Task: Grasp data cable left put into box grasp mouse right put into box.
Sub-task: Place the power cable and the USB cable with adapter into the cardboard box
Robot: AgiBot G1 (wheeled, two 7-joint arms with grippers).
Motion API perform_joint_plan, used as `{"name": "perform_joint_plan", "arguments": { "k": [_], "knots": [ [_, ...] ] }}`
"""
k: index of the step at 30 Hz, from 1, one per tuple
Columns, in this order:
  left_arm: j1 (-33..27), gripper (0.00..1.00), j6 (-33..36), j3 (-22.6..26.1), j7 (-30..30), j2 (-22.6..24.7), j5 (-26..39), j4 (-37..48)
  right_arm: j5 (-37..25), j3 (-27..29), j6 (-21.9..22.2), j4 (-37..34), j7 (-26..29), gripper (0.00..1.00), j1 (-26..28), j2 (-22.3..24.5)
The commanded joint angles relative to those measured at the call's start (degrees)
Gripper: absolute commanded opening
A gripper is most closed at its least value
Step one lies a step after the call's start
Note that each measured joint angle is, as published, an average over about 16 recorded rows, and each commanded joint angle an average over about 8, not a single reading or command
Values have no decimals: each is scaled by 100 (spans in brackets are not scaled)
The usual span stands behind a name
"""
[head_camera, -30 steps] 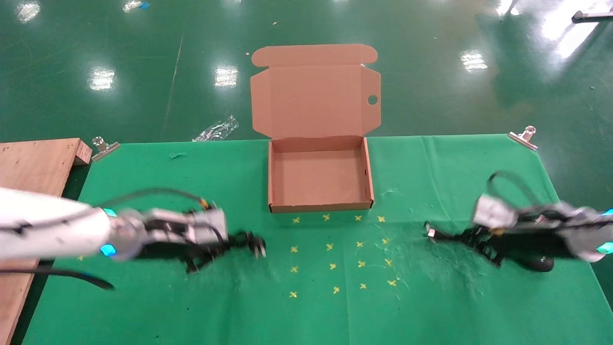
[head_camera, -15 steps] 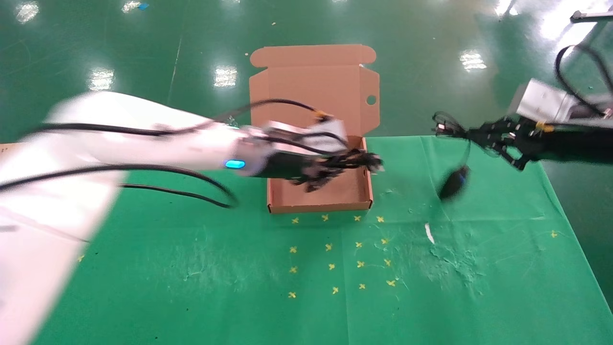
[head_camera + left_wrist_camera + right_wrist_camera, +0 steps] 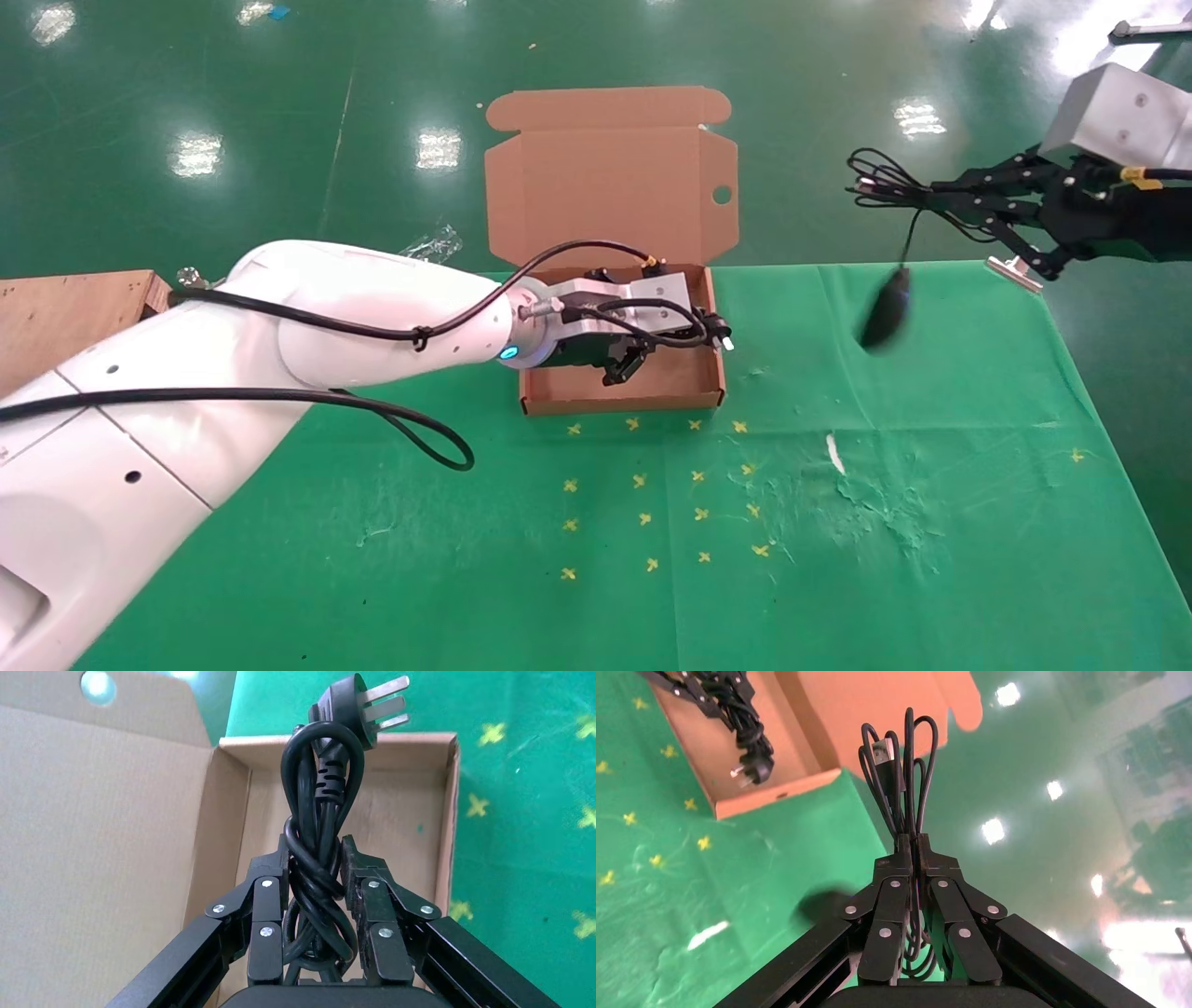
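Left wrist view: fingers [image 3: 355,881] clamped on the coiled data cable [image 3: 320,846], thick glossy black cord, silver-pronged plug jutting past the box [image 3: 126,825] wall. Left gripper [image 3: 652,349] reaches low over the brown cardboard box interior, white arm stretched across the green bench [image 3: 372,540]. Right gripper [image 3: 911,855] pinches bundled thin wire, raised beyond the bench's far right; mouse [image 3: 883,312] dangles below, off the bench.

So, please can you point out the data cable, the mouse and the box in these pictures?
data cable [image 3: 325,787], left wrist view: on the cord loop below the plug.
mouse [image 3: 884,308], head view: on its black body, hanging by the wire.
box [image 3: 622,403], head view: on the near wall.
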Motion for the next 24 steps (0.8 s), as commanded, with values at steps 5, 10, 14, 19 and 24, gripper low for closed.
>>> {"name": "perform_joint_plan", "arguments": {
  "k": [5, 10, 14, 19, 24],
  "knots": [
    [-196, 100, -231, 461, -232, -29, -252, 173, 118, 24, 36, -26, -74, 0, 45, -141],
    [-513, 100, -404, 454, -463, -185, -430, 802, 200, -29, 10, -194, -286, 0, 163, -429],
    [-789, 100, -522, 259, -553, -506, -617, 1314, 147, -157, 58, -605, -676, 0, 355, -889],
    [-952, 100, -523, 63, -333, -926, -880, 1580, 88, -333, 227, -1444, -1427, 0, 586, -1653],
    [-977, 100, -481, -21, -61, -1009, -1064, 1677, 224, -436, 300, -2289, -2108, 0, 684, -2396]
  ]
}}
